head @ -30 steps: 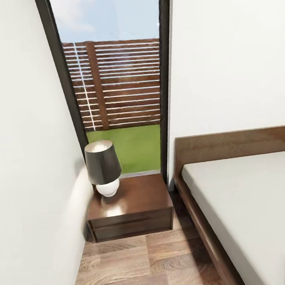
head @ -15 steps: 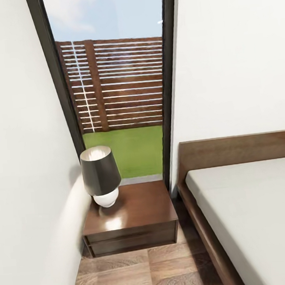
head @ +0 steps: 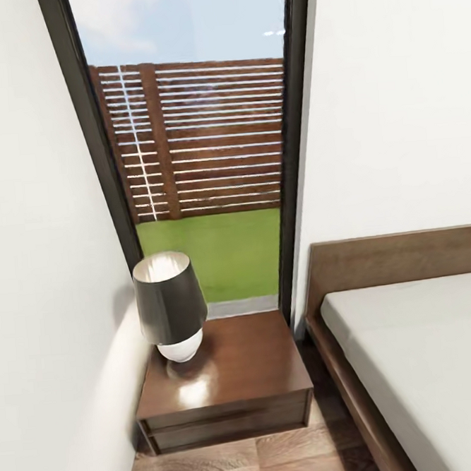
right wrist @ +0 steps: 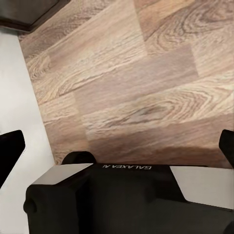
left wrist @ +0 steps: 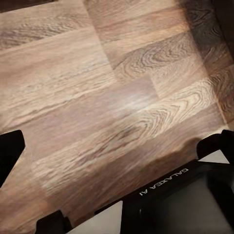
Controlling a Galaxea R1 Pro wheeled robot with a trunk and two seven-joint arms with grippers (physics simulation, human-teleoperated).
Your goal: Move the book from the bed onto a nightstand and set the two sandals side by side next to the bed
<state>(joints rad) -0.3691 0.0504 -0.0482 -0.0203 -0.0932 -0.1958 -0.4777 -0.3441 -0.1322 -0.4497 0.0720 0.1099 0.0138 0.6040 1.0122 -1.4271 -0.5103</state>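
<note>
Nightstand (head: 236,377) sits in the corner beside the bed (head: 422,362), lamp (head: 169,304) on its left end. Bed's long axis runs away from the headboard (head: 400,258). Left gripper (left wrist: 114,161) and right gripper (right wrist: 117,141) both spread apart over bare floor (left wrist: 97,73), holding nothing.

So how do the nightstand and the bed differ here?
The nightstand is a small glossy reddish-brown box with a drawer front; the bed is far larger, its white mattress matte. The nightstand carries a lamp with a dark shade; the bed's visible part lies bare. The nightstand sits beneath the window, the bed against the wall. Both are dark wood, on the wood floor.
</note>
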